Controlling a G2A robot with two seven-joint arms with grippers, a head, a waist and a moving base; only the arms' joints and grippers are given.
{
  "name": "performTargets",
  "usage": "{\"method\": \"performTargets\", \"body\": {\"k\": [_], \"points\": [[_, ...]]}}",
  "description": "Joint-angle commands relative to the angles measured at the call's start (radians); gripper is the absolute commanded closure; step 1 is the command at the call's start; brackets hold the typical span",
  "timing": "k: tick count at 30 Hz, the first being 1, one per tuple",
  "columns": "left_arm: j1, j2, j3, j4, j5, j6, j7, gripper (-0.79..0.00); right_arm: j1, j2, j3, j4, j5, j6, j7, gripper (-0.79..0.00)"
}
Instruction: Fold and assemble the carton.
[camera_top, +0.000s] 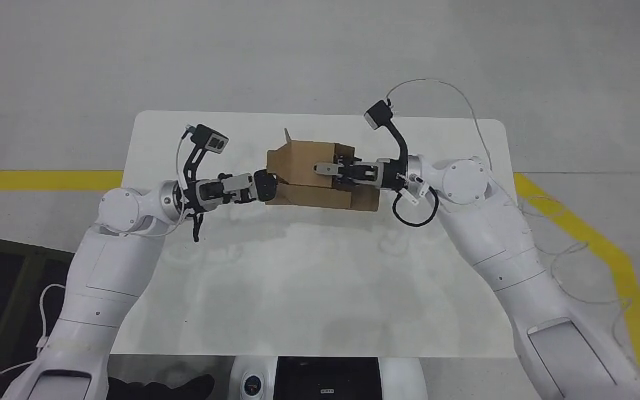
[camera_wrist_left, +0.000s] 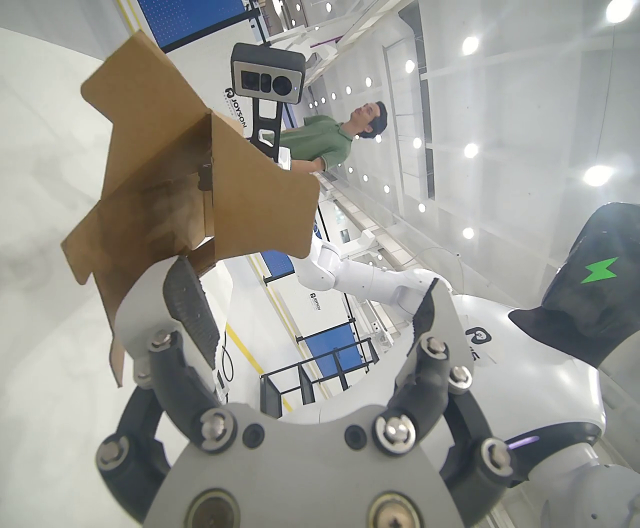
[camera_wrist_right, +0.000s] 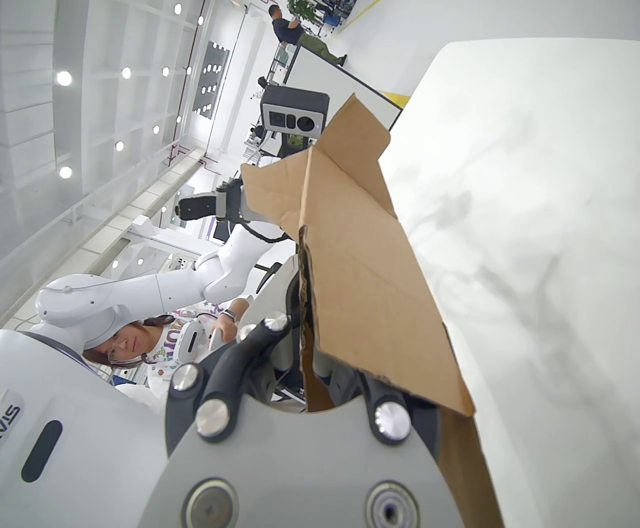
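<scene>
On the left side, the left gripper (camera_top: 262, 186) sits right up against the carton's (camera_top: 315, 175) left end. Its fingers (camera_wrist_left: 190, 305) are spread wide with nothing between them, and one pad is just beside a loose cardboard edge. The carton is over the far half of the table (camera_top: 300, 290), opened into a rough box shape with its end flaps (camera_wrist_left: 145, 100) sticking out unfolded. On the right, the right gripper (camera_top: 335, 170) looks clamped on a carton wall, with the cardboard edge running in between its fingers. It's probably at the flap-folding stage. The next move looks like the left side pushing a flap inward while the right holds steady. The carton is plain brown, with no readable label.
</scene>
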Motion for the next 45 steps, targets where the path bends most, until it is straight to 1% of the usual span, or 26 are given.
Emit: {"method": "performTargets", "body": {"k": [1,7,10,17,25,33,41,45], "points": [[-0.004,0.0,-0.006,0.0,-0.007,0.002,0.006,-0.785,-0.002,-0.001,-0.007,-0.002,0.004,0.002,0.016,0.0],[-0.019,0.0,-0.022,0.006,-0.02,0.011,0.015,-0.785,0.001,-0.009,-0.032,-0.002,0.02,0.003,0.053,0.0],[-0.019,-0.002,-0.017,0.007,-0.014,0.009,0.015,-0.785,0.008,-0.013,-0.039,-0.001,0.028,-0.001,0.049,0.0],[-0.003,-0.004,-0.004,0.001,-0.004,0.009,0.007,-0.785,0.022,-0.017,-0.027,0.018,0.005,-0.007,-0.012,0.0],[-0.004,-0.002,-0.017,-0.004,-0.009,0.02,-0.016,-0.785,0.002,-0.012,0.003,0.004,-0.051,0.009,-0.104,0.0],[0.0,-0.006,-0.005,-0.011,-0.021,0.035,-0.013,-0.785,0.001,-0.017,0.001,-0.033,-0.074,0.023,-0.139,0.0],[0.01,-0.009,0.003,-0.03,-0.022,0.046,-0.012,-0.785,0.011,-0.029,-0.019,-0.029,-0.093,0.02,-0.185,0.0],[0.01,-0.01,0.002,-0.028,-0.029,0.053,-0.009,-0.785,0.009,-0.031,-0.021,-0.024,-0.103,0.016,-0.187,0.0]]}}
